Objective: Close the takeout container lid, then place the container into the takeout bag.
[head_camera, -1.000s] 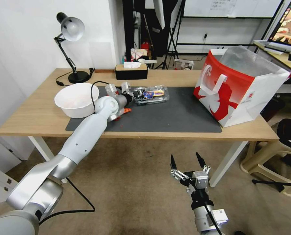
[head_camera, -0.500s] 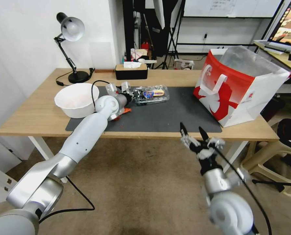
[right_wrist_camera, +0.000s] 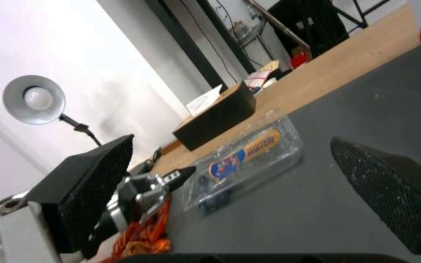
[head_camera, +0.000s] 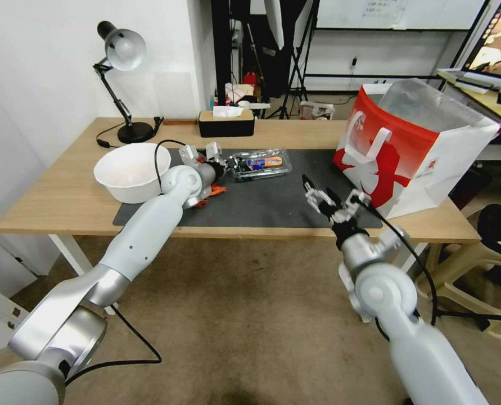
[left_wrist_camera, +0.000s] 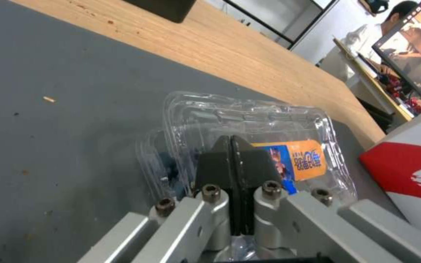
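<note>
On the dark mat, left tool [left_wrist_camera: 231, 146] pressed together against the takeout container [head_camera: 260, 163]; right tool [head_camera: 324, 192] spread apart, empty

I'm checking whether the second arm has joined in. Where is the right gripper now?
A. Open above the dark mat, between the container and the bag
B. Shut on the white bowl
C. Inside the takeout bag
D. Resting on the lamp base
A: the right gripper hangs open over the dark mat, between the takeout container and the takeout bag.
</note>
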